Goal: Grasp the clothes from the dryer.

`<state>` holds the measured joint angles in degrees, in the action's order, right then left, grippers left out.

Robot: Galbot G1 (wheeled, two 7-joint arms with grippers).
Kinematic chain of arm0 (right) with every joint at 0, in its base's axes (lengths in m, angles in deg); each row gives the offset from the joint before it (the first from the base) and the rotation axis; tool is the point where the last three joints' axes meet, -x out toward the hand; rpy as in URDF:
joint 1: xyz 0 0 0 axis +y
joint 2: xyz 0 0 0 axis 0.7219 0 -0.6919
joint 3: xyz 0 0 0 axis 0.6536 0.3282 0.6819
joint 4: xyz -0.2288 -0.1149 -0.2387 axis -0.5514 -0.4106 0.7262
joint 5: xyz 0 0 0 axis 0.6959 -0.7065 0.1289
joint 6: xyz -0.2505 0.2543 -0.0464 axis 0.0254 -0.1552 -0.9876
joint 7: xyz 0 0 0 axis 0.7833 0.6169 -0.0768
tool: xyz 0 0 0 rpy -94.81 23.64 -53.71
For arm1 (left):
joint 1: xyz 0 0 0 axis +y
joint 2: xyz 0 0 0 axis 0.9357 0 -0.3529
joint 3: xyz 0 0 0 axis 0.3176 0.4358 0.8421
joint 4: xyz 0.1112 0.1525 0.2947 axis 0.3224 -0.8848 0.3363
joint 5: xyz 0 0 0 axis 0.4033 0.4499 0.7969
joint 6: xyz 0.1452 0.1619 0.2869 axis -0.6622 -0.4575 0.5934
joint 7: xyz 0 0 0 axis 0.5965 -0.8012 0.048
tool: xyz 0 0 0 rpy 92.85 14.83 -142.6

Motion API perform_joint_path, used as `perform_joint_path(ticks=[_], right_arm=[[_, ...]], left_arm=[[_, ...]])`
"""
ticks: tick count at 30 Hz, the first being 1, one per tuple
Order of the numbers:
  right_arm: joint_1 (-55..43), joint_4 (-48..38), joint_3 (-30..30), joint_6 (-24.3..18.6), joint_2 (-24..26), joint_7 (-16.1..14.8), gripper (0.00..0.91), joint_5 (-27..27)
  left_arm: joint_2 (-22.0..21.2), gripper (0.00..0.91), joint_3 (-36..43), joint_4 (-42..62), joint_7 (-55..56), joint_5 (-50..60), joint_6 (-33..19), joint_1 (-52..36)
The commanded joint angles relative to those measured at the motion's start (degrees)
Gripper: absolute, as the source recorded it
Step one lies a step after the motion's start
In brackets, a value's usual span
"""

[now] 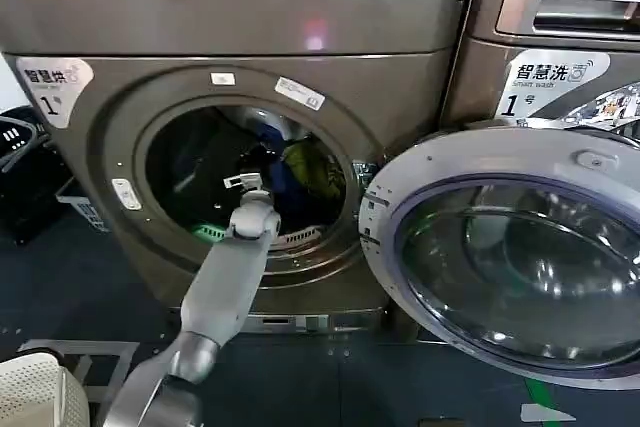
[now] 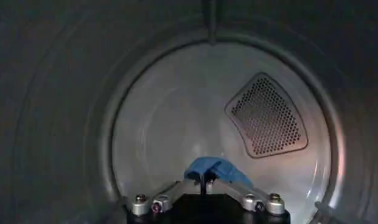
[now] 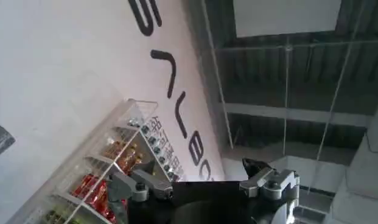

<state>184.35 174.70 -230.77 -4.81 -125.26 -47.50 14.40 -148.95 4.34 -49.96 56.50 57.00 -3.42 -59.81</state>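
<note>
The dryer [image 1: 110, 127] stands with its round opening facing me. Inside the drum lie clothes [image 1: 305, 169], a dark blue piece next to a yellow-green one. My left arm reaches through the opening, and its wrist [image 1: 254, 217] is at the drum's lower rim. In the left wrist view my left gripper [image 2: 204, 178] is shut on a blue cloth [image 2: 218, 169], which bunches over the fingertips in front of the drum's pale back wall [image 2: 170, 115]. My right gripper [image 3: 190, 176] is open and holds nothing, pointing up at a wall and ceiling away from the dryer.
The dryer door [image 1: 520, 257] hangs open to the right of the opening. A second machine [image 1: 560, 7] stands at the upper right. A white basket [image 1: 35, 392] sits on the floor at the lower left. A perforated vent [image 2: 268, 115] marks the drum's back wall.
</note>
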Motion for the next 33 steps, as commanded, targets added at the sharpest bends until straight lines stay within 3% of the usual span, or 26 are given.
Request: perform_joint_path(ticks=[1,33], right_arm=[[0.22,-0.45,-0.45,-0.1,0.43,0.3,0.907,-0.23],[0.47,0.09,-1.41,-0.37,-0.02,-0.98,0.907,-0.52]], left_arm=[[-0.15,0.0,-0.4,-0.61,0.55,0.86,-0.42,0.52],[1.12,0.0,0.09,-5.01,-2.81,4.06,-0.94,4.79]])
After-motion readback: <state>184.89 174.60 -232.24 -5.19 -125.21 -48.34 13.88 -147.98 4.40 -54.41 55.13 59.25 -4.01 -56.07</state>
